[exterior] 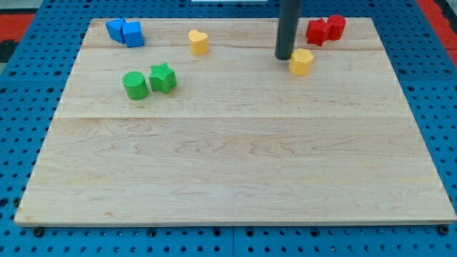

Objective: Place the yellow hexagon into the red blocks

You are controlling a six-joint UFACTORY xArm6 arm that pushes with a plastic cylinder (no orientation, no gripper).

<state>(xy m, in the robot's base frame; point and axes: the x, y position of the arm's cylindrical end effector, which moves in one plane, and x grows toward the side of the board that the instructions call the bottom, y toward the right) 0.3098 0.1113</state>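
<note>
**Rod tip beside the yellow hexagon, short of the red blocks**

My tip (pixel 285 57), the lower end of the straight dark rod, rests on the pale wooden board (pixel 235 164) in its far right part. It grasps nothing, having no jaws; it stands just to the left of the yellow hexagonal block (pixel 301 62), close enough that the two look to be touching, though the exact contact cannot be made out.

The yellow hexagon lies near the far edge of the board, to the near left of the two red blocks. Those red blocks, a red star-like block (pixel 318 31) and a red rounded block (pixel 335 26), sit pressed against each other by the far right corner; their exact shapes are hard to tell. The hexagon is near them but apart from them.

Further left along the far edge lies a second yellow block (pixel 198 42), rounded like a heart. In the far left corner two blue blocks (pixel 126 31) touch one another. Nearer, on the left side, a green cylinder (pixel 135 85) and a green star (pixel 163 77) stand side by side.

Around the board runs a blue perforated table surface (pixel 28 107).
</note>
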